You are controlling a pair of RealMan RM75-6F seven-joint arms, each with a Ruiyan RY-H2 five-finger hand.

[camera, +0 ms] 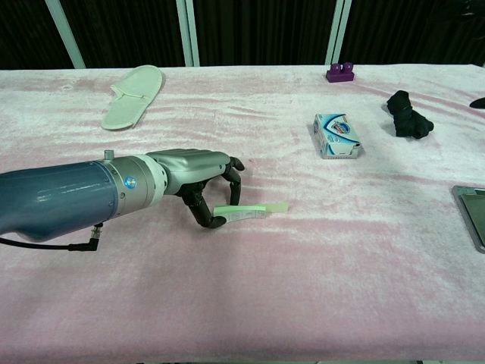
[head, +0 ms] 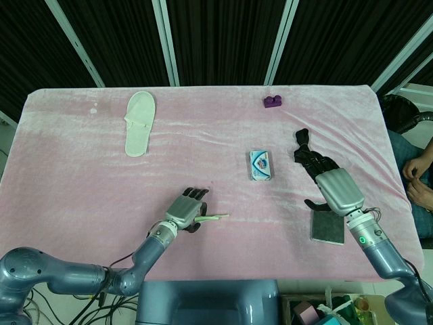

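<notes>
tablecloth [camera: 318, 258]: pink plush, matt | slipper [camera: 132, 95]: white cloth | left hand [camera: 198, 178]: glossy metal

Grey tray [camera: 473, 214] cut by frame edge

Left arm enters from 7 o'clock corner of head view, forearm running toward 1 o'clock, low over table. Left hand [head: 185, 210] palm down, fingers curled downward, dark fingertips [camera: 236, 182] bent toward surface, thumb tucked beneath palm; whether it grips anything, unclear. Right arm enters from 5 o'clock corner, forearm angled toward 11 o'clock. Right hand [head: 331, 186] palm down, back plate facing up, fingers [head: 312, 160] stretched toward 11 o'clock, thumb splayed toward 9 o'clock. In chest view only a tip of right hand shows at 3 o'clock edge.
</notes>
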